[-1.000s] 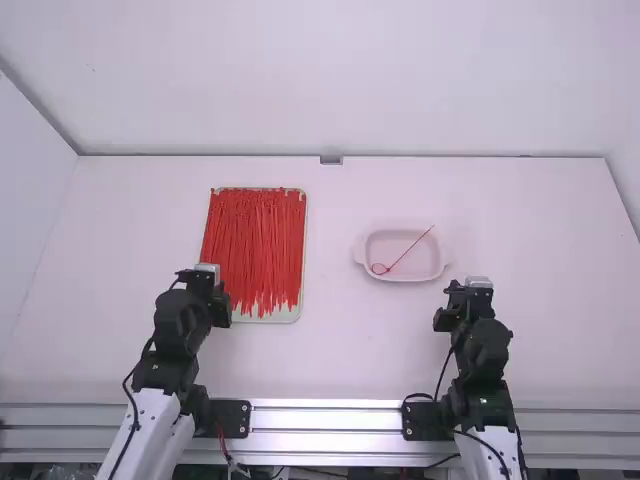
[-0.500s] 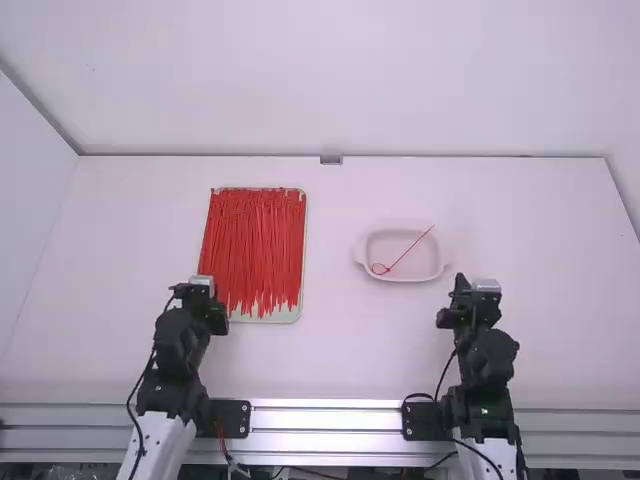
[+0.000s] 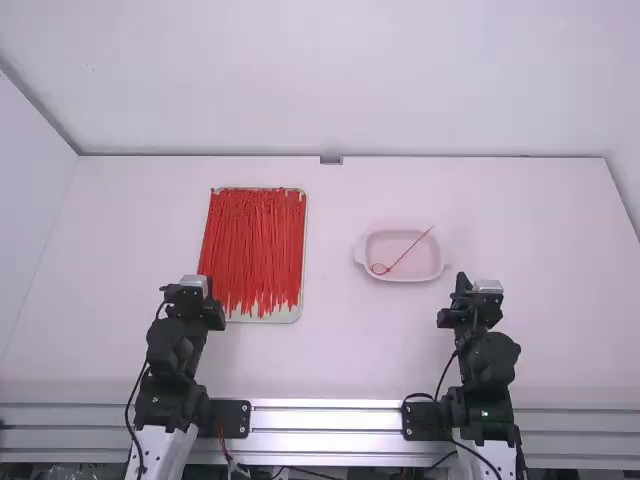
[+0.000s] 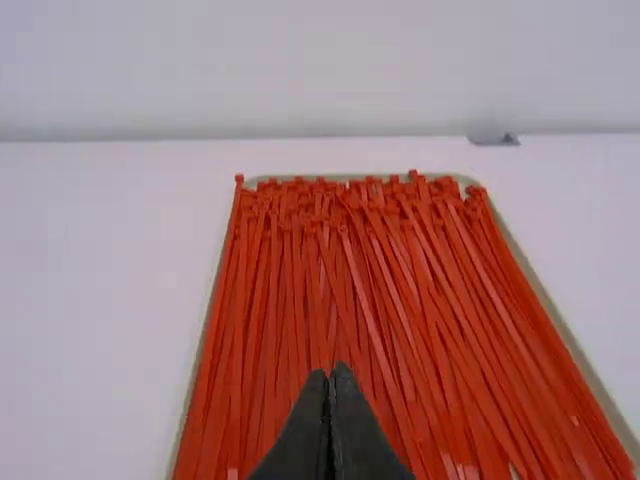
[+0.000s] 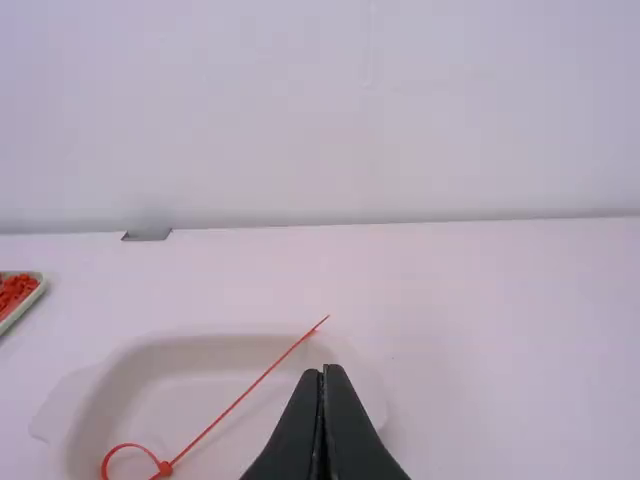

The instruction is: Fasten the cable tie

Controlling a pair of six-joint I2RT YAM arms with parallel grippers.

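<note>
A tray [image 3: 295, 318] [image 4: 228, 270] holds many loose red cable ties [image 3: 254, 248] [image 4: 380, 310] left of the table's middle. A white dish [image 3: 403, 256] [image 5: 120, 385] right of it holds one red cable tie [image 3: 398, 258] [image 5: 215, 415] fastened into a small loop, its tail sticking out over the rim. My left gripper [image 3: 193, 294] [image 4: 329, 376] is shut and empty, raised near the tray's front left corner. My right gripper [image 3: 471, 296] [image 5: 324, 372] is shut and empty, just in front of the dish's right end.
A small grey bracket [image 3: 331, 159] sits at the table's far edge against the back wall. A metal rail [image 3: 320, 415] runs along the front edge by the arm bases. Bare table lies at the far left and far right.
Both arms have risen a little. The left gripper rose near the tray's front corner, the right gripper near the dish. The looped tie stays in the dish.
</note>
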